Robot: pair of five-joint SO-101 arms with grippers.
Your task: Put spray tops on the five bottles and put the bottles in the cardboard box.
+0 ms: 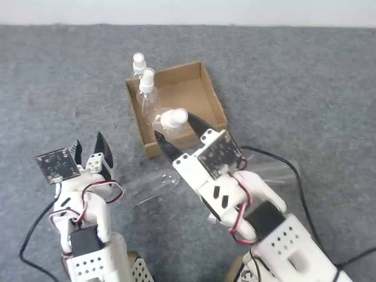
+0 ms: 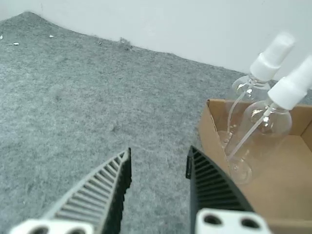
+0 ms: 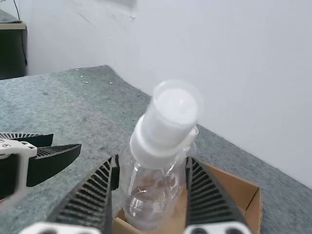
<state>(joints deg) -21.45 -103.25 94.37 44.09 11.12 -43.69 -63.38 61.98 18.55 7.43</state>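
While it hovers, the right end effector grips a bottle.

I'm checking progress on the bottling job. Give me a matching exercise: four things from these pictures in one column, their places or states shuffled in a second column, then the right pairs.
Things
1. left gripper
2. right gripper
3. bottle without a spray top
4. cardboard box

States
A. holds two upright spray bottles
B. lies on its side on the carpet between the arms
C. open above bare carpet
D. shut on a spray-topped bottle

Pairs: 1-C, 2-D, 3-B, 4-A
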